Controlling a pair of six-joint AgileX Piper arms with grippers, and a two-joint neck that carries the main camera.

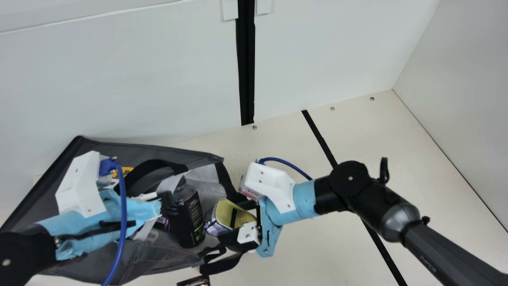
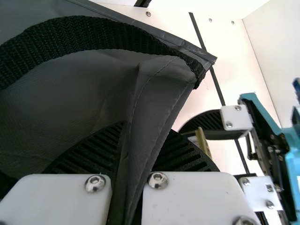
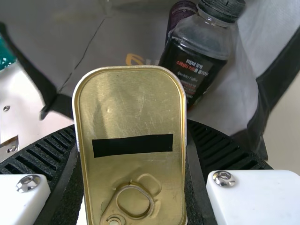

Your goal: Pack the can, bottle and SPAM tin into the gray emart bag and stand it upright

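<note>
Gray fabric makes the emart bag [image 1: 162, 258], which is spread at the left part of the cream table [image 1: 293, 254], with its mouth toward the right and one side sagging. The left gripper [image 2: 147, 130] is closed on a fold of the bag's wall. The right gripper [image 3: 131, 129] is grasping the SPAM tin [image 3: 131, 103] between its two fingers, at the right side of the mouth, the gold face with the ring turned to the wrist. The bottle [image 1: 186, 218] is already inside the bag, leaning, and the purple can [image 3: 180, 16] is beside it, partly hidden. So what remains, it seems, is to put in the tin and then to raise the bag. The tin could strike the bottle if it goes in too straight, because the bottle is just to the left of it, and then the bottle may fall on the can. The near black handle [image 1: 222, 266] hangs loose by the mouth, so it could catch on the right gripper and drag the bag when this arm leaves. If the left gripper lets the wall go too early, the soft opening may fold over the tin. Later, uneven weight could make the bag tip over.
</note>
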